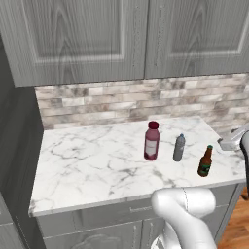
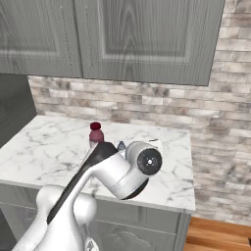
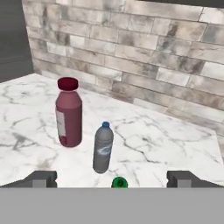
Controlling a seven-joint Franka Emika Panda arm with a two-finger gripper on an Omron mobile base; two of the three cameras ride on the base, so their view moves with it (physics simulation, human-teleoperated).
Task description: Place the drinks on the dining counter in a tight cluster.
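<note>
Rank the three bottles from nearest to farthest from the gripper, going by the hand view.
1. Beer bottle: its green cap sits between the open fingertips, at the bottom of the view.
2. Grey-blue bottle: just beyond, slightly left.
3. Dark red bottle: farthest, further left, toward the brick backsplash.

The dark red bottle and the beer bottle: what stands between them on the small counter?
The grey-blue bottle stands between the dark red bottle and the beer bottle, apart from both, as the left base view shows.

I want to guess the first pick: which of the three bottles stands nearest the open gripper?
The slim dark brown beer bottle with the green cap, right under the gripper; the grey-blue bottle and dark red bottle stand farther off.
</note>
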